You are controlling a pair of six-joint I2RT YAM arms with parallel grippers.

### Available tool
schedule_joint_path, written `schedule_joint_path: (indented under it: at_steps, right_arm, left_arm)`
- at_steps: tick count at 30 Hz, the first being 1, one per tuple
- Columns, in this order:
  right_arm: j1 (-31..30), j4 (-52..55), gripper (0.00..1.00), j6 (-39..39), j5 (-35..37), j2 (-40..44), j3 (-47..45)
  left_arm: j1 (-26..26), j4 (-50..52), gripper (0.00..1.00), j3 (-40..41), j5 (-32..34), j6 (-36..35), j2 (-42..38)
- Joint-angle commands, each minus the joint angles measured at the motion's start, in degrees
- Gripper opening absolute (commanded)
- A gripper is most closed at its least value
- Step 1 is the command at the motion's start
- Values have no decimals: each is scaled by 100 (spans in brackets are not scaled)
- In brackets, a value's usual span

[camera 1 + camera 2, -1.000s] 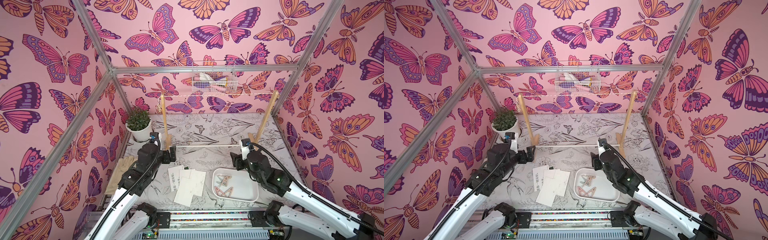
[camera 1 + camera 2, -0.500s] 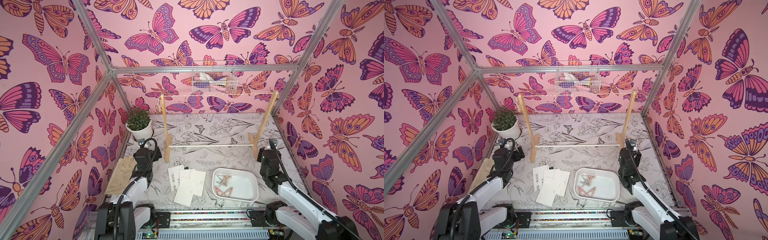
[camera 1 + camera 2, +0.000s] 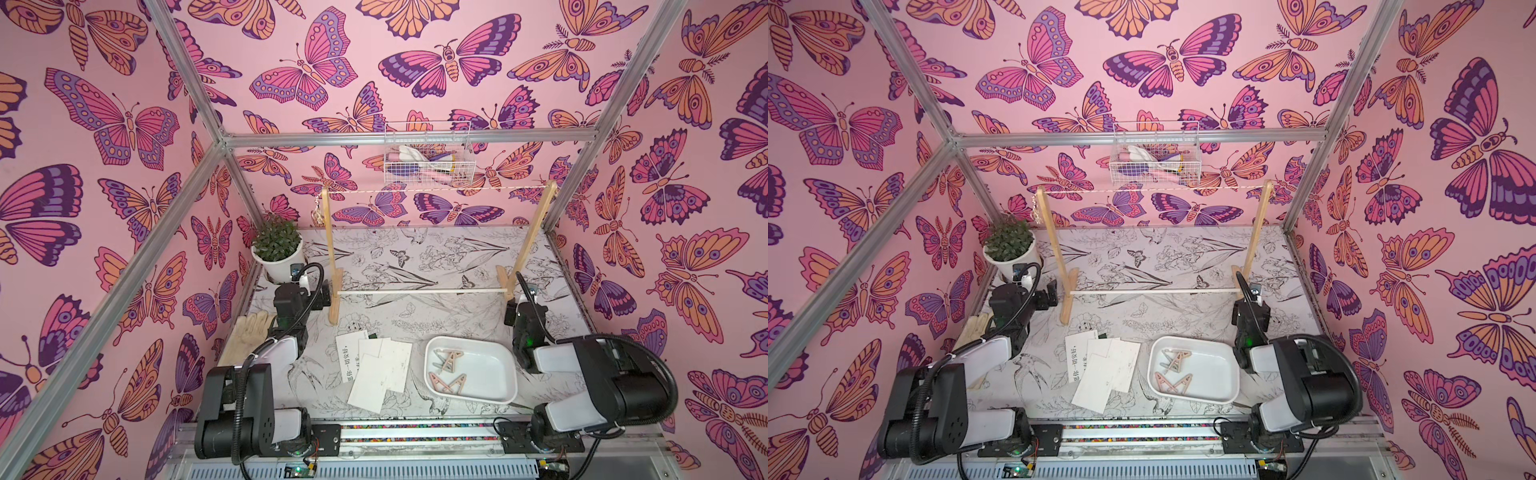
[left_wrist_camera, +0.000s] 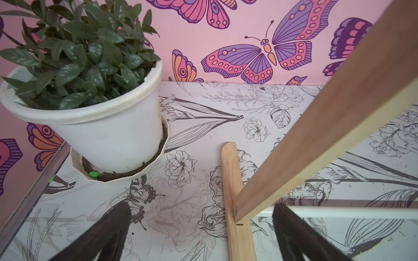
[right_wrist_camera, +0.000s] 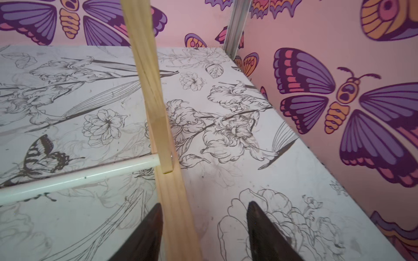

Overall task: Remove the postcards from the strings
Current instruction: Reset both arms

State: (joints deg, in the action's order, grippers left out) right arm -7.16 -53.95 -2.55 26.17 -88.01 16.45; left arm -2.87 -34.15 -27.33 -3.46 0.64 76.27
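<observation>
The postcards [image 3: 376, 368] [image 3: 1105, 370] lie in a loose overlapping pile on the table's front middle. The one with black Chinese writing [image 3: 348, 353] is at the pile's left. The string [image 3: 436, 190] [image 3: 1150, 190] runs bare across the top of the wooden rack [image 3: 328, 249]. My left gripper [image 3: 323, 294] [image 4: 201, 214] stands open by the rack's left foot, nothing between its fingers. My right gripper [image 3: 510, 316] [image 5: 203, 208] is open low at the rack's right foot, which shows between its jaws but is not gripped.
A potted plant [image 3: 277, 249] stands at the back left. A beige glove [image 3: 249, 332] lies by the left wall. A white tray [image 3: 486, 365] right of the cards holds several clothespins [image 3: 449, 361]. A white dowel [image 3: 415, 292] joins the rack's feet. A wire basket [image 3: 428, 160] hangs on the back wall.
Both arms have drawn back from the table's middle and folded toward the front corners. The right gripper's jaws have narrowed slightly. The cards and tray have not moved.
</observation>
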Motion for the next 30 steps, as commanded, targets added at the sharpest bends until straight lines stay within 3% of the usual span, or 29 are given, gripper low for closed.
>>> schedule_joint_path:
  at_steps: [1,3,5,7,10,11,12,15,17,30]
  right_arm:
    - [212,-39,61,-109,-589,30,384]
    - [380,638,61,-260,-851,199,560]
    - [426,457,63,-263,-895,143,527]
    - [434,591,71,-264,-915,182,561]
    - [441,575,79,-264,-926,174,561]
    - [437,583,85,-273,-922,171,564]
    - [439,570,100,-267,-924,170,561]
    - [439,566,99,-272,-926,171,562]
    - [443,571,99,-267,-922,176,561]
    - [434,629,99,-239,-974,140,604]
  left_arm:
    - [20,-96,99,218,-120,-88,153]
    - [117,-433,99,313,-87,-221,370]
    - [103,-601,99,225,52,-174,714]
    - [90,-1062,99,253,33,-216,1103]
    - [64,-910,99,247,-19,-164,1044]
    - [40,-1212,99,396,-16,-127,1111]
    - [41,-1787,99,605,-13,-50,1249]
    - [41,-1347,99,474,-23,-118,1168]
    - [34,-1772,99,576,-14,-147,1298]
    - [76,-1670,99,557,53,-146,1256]
